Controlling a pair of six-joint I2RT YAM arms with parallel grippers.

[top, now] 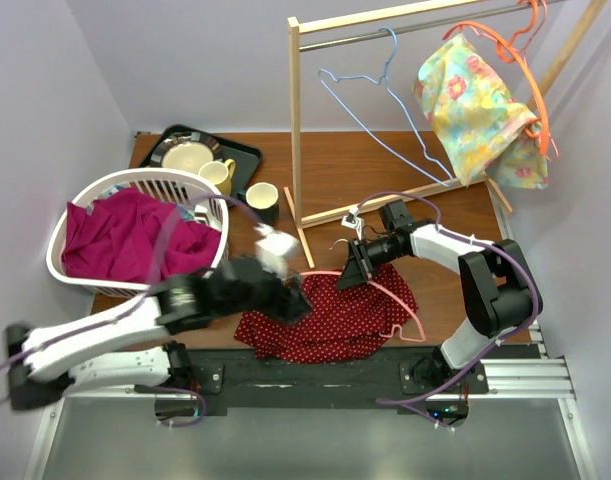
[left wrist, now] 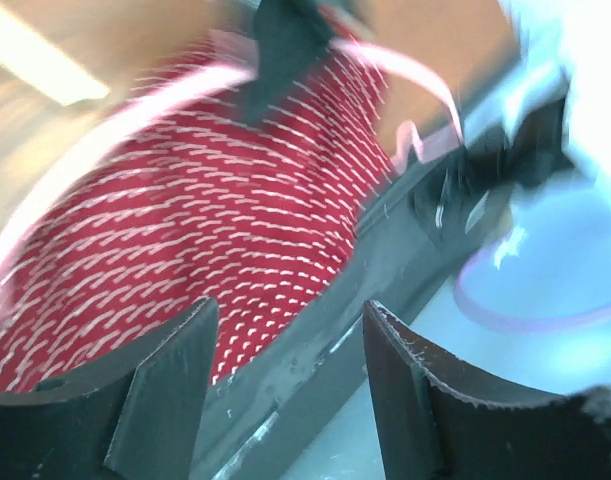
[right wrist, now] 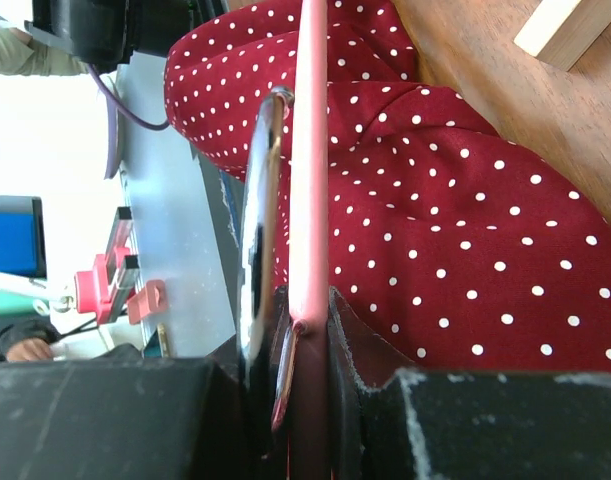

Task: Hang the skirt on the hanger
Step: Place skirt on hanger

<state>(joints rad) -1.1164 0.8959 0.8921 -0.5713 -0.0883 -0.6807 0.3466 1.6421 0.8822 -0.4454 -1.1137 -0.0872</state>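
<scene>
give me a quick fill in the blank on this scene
The right pincer is shut on the ____ hanger.
The skirt is red with white ____.
The magenta cloth lies in the white ____.
The left pincer is ____, holding nothing.
Missing: pink, dots, basket, open.

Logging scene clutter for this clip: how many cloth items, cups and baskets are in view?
Cloth items: 3 (dotted skirt, magenta cloth, floral piece)
Cups: 2 (yellow cup, black cup)
Baskets: 1 (white basket)
Total: 6
</scene>
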